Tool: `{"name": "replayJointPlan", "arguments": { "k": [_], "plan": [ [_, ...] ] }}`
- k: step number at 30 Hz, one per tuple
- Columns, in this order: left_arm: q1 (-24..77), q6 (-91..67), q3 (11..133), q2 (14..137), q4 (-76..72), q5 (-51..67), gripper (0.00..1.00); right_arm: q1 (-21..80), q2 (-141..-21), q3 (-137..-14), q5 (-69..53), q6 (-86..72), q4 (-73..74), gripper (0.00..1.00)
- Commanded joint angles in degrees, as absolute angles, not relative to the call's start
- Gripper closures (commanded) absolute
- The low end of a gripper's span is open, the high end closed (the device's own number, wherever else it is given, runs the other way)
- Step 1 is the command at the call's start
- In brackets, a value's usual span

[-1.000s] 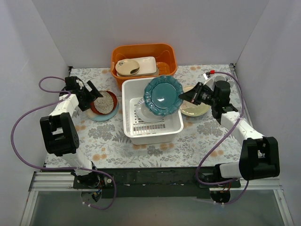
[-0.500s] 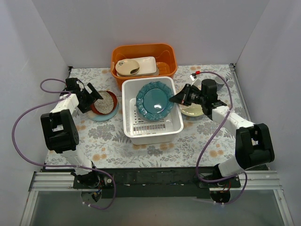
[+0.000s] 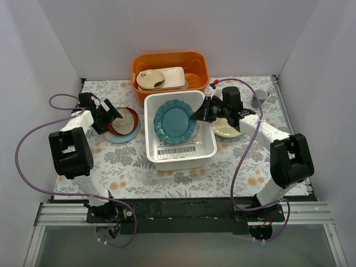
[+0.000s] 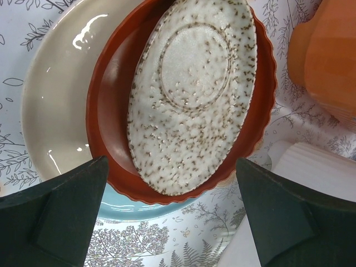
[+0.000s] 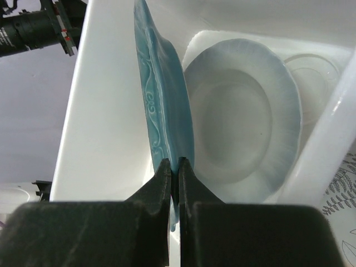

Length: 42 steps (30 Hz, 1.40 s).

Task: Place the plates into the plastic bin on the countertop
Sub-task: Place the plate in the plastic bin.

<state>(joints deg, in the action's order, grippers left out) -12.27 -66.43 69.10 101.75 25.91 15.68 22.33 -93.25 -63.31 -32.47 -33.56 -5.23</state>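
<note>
On the flower-printed countertop (image 3: 128, 167), the white bin (image 3: 207, 149) is set centrally. The teal plate (image 3: 174, 121) is held tilted within the bin, its rim pinched by the closed right gripper (image 3: 196, 115). The left gripper (image 3: 113, 115) is spread wide and empty over the plate stack (image 3: 127, 119).

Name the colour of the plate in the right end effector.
The plate is teal; top external view.
</note>
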Motion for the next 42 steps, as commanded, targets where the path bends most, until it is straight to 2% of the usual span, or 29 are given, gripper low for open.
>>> {"name": "replayJointPlan", "arguments": {
  "k": [1,11,18,26,42],
  "plan": [
    [-12.66,-66.27,70.66,100.99,26.02,16.26,0.02,22.76,-94.30,-68.64,-32.87,-30.33,-3.88,0.94],
    [-12.66,-66.27,70.84,101.86,26.19,15.64,0.02,24.61,-98.17,-73.47,-29.62,-25.75,5.35,0.87],
    [-12.57,-66.18,70.93,102.04,26.28,15.64,0.02,24.61,-99.67,-73.65,-26.20,-24.44,9.75,0.75],
    [-12.57,-66.18,71.02,102.39,26.37,15.29,0.02,24.61,-98.61,-74.62,-20.31,-21.19,15.29,0.51],
    [-12.74,-66.88,71.19,102.39,23.56,15.12,0.03,24.78,-97.39,-74.79,-16.00,-19.69,20.39,0.48]
  ]
}}
